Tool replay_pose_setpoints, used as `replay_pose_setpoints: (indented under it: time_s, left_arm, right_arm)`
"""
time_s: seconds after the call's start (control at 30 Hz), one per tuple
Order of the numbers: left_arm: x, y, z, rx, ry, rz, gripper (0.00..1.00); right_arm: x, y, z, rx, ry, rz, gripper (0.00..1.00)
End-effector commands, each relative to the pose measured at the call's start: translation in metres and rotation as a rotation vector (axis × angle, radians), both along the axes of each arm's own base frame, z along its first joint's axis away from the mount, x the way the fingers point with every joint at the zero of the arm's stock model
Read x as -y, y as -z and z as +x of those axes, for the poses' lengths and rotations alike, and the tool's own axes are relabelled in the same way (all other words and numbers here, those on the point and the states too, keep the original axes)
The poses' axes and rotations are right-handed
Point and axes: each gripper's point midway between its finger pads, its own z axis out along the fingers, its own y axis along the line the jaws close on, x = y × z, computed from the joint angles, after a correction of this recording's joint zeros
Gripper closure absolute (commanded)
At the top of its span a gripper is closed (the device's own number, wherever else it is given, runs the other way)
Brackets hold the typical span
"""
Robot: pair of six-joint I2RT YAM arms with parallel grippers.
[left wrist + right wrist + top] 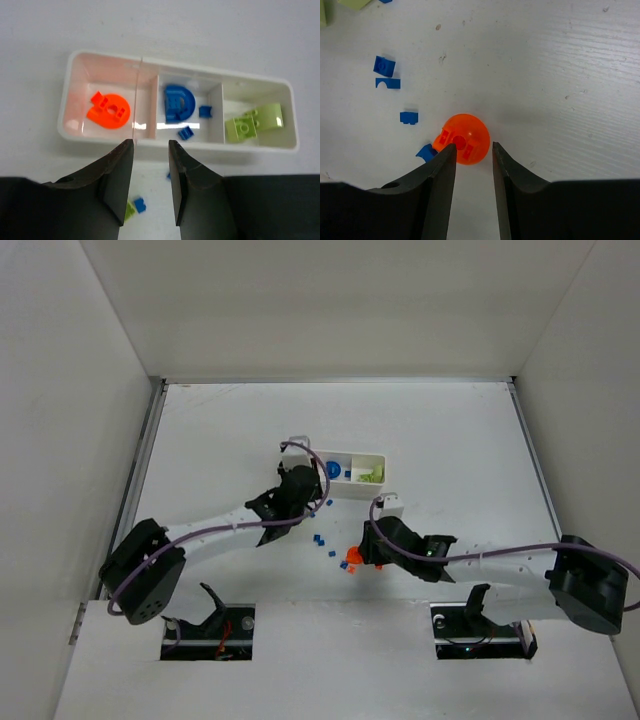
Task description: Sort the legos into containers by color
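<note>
The white tray [210, 74] has three compartments. The left one holds a rounded orange piece [109, 110]. The middle one holds a rounded blue piece [178, 102] and small blue bricks [186, 132]. The right one holds lime-green plates [252, 122]. My left gripper [150, 143] is open and empty, just before the tray's near wall, and it hides the left compartment in the top view [303, 483]. My right gripper [473, 146] is open, low over the table. A second rounded orange piece [461, 139] lies at its fingertips, partly between them; it also shows in the top view [351, 557].
Loose blue bricks [384, 65] [409, 117] lie left of the orange piece, one [426, 152] touching it. A blue brick [139, 204] and a green plate [129, 210] lie under my left gripper. White walls enclose the table on three sides.
</note>
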Motion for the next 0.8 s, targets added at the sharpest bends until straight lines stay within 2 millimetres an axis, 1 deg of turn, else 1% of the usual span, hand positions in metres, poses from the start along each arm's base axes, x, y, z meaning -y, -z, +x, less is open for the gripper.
replay_pose_setpoints:
  time_s: [0.0,0.1,0.2,0.3,0.37,0.5,0.57,0.63,0.7,0.77]
  left_arm:
    - [-0.002,0.001,-0.029,0.031,0.022,0.015,0.68]
    - [-0.006,0.008,-0.054,0.036,0.046,0.028,0.68]
    - [-0.005,0.011,-0.075,0.035,0.082,0.006,0.68]
    - [-0.005,0.013,-0.091,0.025,0.112,-0.004,0.68]
    - [-0.007,0.012,-0.095,0.026,0.117,-0.01,0.68]
    - [-0.019,0.006,-0.097,0.038,0.096,-0.038,0.68]
    - [-0.031,0.0,-0.092,0.055,0.055,-0.062,0.67]
    - [-0.047,-0.004,-0.086,0.068,0.006,-0.08,0.67]
    - [-0.06,-0.007,-0.082,0.074,-0.036,-0.11,0.67]
    - [-0.072,-0.007,-0.082,0.072,-0.07,-0.136,0.66]
  right_arm:
    - [-0.018,-0.012,0.009,0.02,0.014,0.034,0.6]
    - [-0.018,-0.004,0.008,0.002,0.018,0.013,0.61]
    - [-0.018,0.002,0.007,-0.015,0.02,-0.005,0.64]
    - [-0.015,0.006,0.007,-0.033,0.038,-0.028,0.74]
    - [-0.012,0.003,0.009,-0.022,0.063,-0.024,0.79]
    - [-0.013,-0.02,0.014,0.015,0.073,0.007,0.81]
    - [-0.015,-0.035,0.021,0.044,0.062,0.017,0.81]
    - [-0.021,-0.055,0.035,0.087,0.05,0.035,0.81]
    - [-0.036,-0.079,0.053,0.13,0.03,0.057,0.81]
    - [-0.053,-0.101,0.079,0.188,0.021,0.077,0.82]
